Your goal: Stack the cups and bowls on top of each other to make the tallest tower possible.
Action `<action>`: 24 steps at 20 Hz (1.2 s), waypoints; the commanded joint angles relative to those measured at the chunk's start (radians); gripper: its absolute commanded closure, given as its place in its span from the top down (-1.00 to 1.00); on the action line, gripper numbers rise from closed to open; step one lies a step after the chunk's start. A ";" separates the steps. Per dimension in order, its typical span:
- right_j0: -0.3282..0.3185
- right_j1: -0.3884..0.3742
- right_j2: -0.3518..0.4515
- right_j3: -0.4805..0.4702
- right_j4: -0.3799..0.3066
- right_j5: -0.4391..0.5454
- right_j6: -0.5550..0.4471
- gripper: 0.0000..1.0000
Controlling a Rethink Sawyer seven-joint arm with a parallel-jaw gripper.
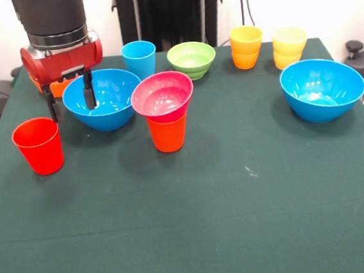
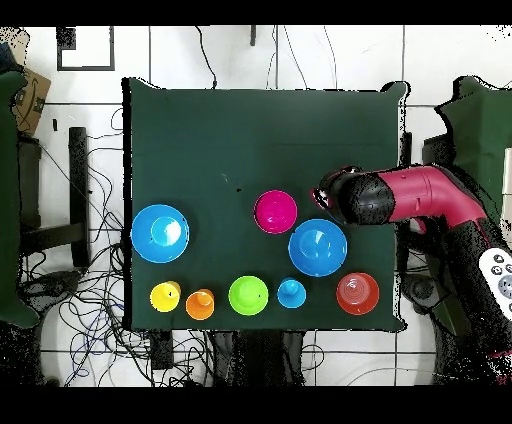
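Note:
My gripper (image 1: pixel 71 99) is open and hangs high in front of a large blue bowl (image 1: pixel 110 95). Both fingers are outside the bowl. A pink-red bowl (image 1: pixel 162 94) rests tilted on an orange cup (image 1: pixel 167 133), a two-piece tower in the middle. A red cup (image 1: pixel 39 145) stands front left. A second blue bowl (image 1: pixel 322 87) sits at the right. Along the far edge stand a light blue cup (image 1: pixel 139 58), a lime-green bowl (image 1: pixel 192 58), a yellow-orange cup (image 1: pixel 246 46) and a pale yellow cup (image 1: pixel 289 47). An orange thing (image 1: pixel 60 88) is mostly hidden behind the gripper.
The dark green table (image 1: pixel 240 202) has open room across its front half. In the overhead view my red arm (image 2: pixel 420 195) reaches in from the right past the blue bowl (image 2: pixel 318 247), next to the pink-red bowl (image 2: pixel 275 211). Cables lie around the table.

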 commanded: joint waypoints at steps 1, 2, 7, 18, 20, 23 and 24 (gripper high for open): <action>0.047 -0.004 -0.041 -0.040 -0.133 0.018 -0.263 1.00; 0.048 -0.002 -0.044 -0.048 -0.143 0.019 -0.272 1.00; 0.023 0.007 -0.027 -0.044 -0.137 0.020 -0.299 1.00; 0.007 0.036 -0.010 -0.037 -0.138 0.001 -0.310 1.00; 0.003 0.041 -0.008 -0.042 -0.137 0.002 -0.319 1.00; 0.002 0.057 -0.005 -0.065 -0.138 0.007 -0.336 1.00; 0.001 0.061 -0.003 -0.069 -0.135 0.010 -0.342 1.00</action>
